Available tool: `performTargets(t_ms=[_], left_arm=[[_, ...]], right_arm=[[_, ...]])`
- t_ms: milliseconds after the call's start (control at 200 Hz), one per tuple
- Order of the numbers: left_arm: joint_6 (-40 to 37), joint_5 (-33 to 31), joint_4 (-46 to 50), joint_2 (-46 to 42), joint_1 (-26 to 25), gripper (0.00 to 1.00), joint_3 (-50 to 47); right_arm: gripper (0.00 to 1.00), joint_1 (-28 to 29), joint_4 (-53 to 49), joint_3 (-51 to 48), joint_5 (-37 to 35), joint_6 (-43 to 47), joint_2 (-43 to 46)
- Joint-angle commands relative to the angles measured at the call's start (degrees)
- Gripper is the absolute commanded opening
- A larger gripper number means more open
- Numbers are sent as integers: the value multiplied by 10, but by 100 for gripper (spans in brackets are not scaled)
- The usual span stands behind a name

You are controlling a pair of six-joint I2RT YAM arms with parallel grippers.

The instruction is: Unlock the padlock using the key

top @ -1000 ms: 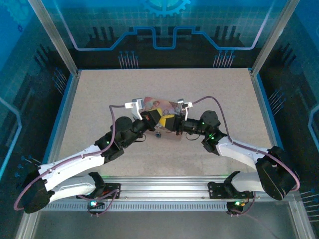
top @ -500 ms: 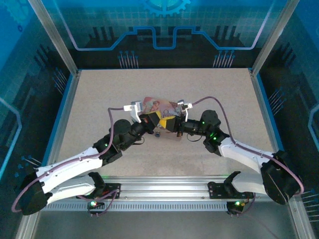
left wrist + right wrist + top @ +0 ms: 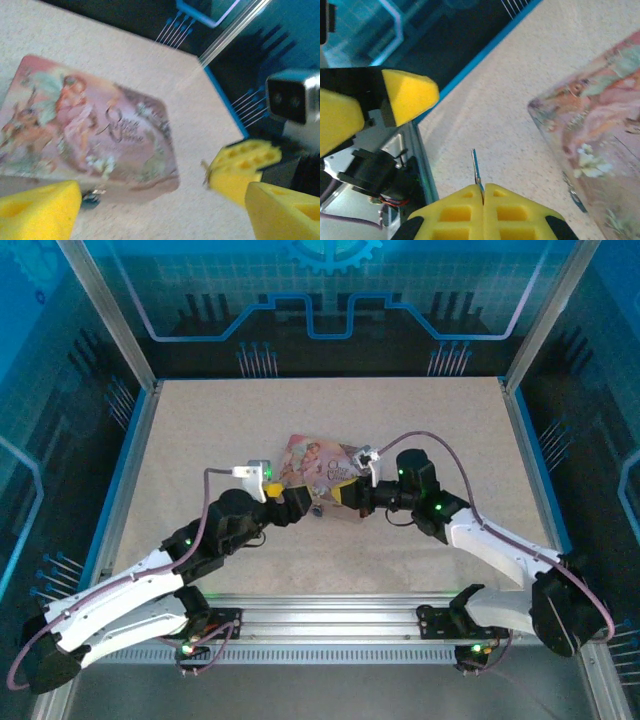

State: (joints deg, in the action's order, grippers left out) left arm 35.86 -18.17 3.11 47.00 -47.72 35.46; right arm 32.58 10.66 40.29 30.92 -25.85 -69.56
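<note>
My right tool (image 3: 482, 194) is pinched shut on the key (image 3: 476, 167), blade poking forward. The padlock (image 3: 93, 196) lies on the table (image 3: 200, 125) against the tin's (image 3: 90, 115) near edge, off to the blade's side. My left tool (image 3: 160, 212) gapes empty beside that edge.

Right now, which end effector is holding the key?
The right end effector: it is shut on the thin key, whose blade sticks out in front. The left end effector stands wide open, holding nothing.
</note>
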Motion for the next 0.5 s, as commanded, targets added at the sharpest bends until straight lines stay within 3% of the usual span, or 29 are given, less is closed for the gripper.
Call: performTargets(t_ms=[0,495], left_arm=[[-26,17,70,7,5,89,-17],[-72,100,17,203,22,89,-11]], right_arm=[[0,-17,-51,34,19,35,-29],[0,-53,-61,98,37,-8,-193]])
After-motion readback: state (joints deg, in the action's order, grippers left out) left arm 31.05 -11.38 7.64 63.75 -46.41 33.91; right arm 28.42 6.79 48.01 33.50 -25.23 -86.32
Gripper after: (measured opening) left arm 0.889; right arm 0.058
